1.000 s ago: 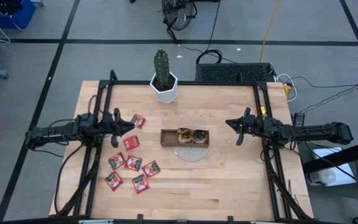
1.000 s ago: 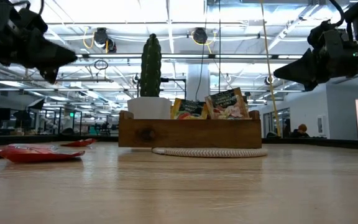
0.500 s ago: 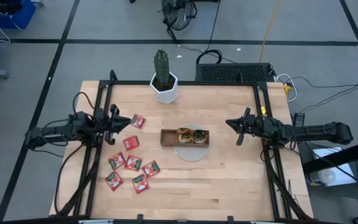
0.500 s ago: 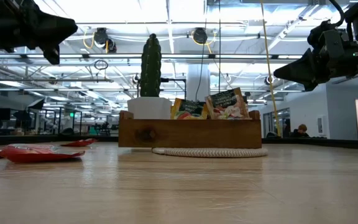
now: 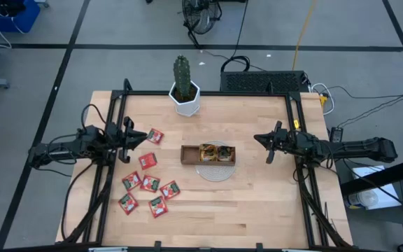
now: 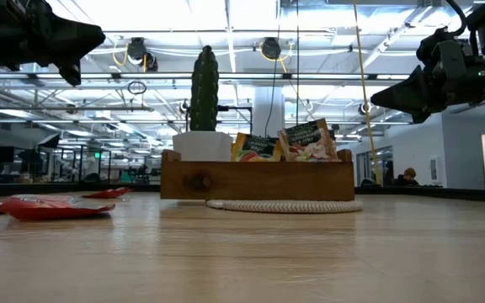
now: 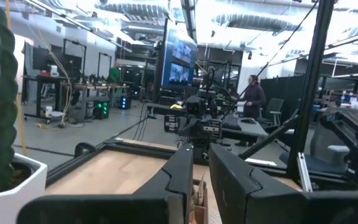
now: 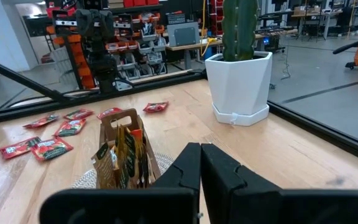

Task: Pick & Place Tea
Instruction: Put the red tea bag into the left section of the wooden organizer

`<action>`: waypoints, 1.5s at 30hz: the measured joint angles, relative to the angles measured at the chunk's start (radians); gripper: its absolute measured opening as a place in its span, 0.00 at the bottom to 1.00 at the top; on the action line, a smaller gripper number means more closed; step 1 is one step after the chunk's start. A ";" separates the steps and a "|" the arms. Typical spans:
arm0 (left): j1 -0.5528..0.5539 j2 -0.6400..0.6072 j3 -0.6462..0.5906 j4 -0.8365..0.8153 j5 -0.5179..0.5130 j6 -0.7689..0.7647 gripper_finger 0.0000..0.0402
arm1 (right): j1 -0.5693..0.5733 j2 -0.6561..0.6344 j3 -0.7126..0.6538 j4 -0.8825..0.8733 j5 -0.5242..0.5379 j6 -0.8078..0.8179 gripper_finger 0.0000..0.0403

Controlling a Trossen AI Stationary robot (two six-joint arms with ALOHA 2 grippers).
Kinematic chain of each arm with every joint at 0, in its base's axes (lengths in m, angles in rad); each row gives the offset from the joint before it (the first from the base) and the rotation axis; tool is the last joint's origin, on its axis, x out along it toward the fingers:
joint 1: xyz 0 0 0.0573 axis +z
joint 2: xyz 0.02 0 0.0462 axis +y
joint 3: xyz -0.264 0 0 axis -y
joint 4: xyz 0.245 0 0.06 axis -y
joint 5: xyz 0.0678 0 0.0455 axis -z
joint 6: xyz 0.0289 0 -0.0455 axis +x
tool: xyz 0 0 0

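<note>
Left gripper [image 5: 129,135] rose slightly, nearly closed, empty; red sachets [image 5: 147,183] lie beside, below.

Seven red tea sachets [image 5: 148,183] lay flat and loosely scattered on the table's left half, one apart nearer the cactus side. Several orange-yellow sachets [image 5: 209,152] (upright, tightly packed) stood in the brown wooden tray [image 5: 187,155].

Sachet [image 5: 141,183] print too small to read; tray [image 6: 256,179] hides sachets' lower halves in low view.
</note>
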 joint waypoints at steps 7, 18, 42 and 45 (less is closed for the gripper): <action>0.000 0.000 0.000 0.007 0.000 0.002 0.14 | 0.000 0.000 0.000 0.000 0.000 0.000 0.00; 0.000 0.000 0.001 -0.012 0.018 -0.062 0.14 | 0.000 0.000 0.000 0.000 0.000 0.000 0.00; 0.000 0.299 0.043 0.008 -0.116 -0.244 0.29 | 0.000 0.000 0.000 0.000 0.000 0.000 0.00; 0.000 0.473 0.133 -0.084 -0.163 -0.247 0.42 | 0.000 0.000 0.000 0.000 0.000 0.000 0.00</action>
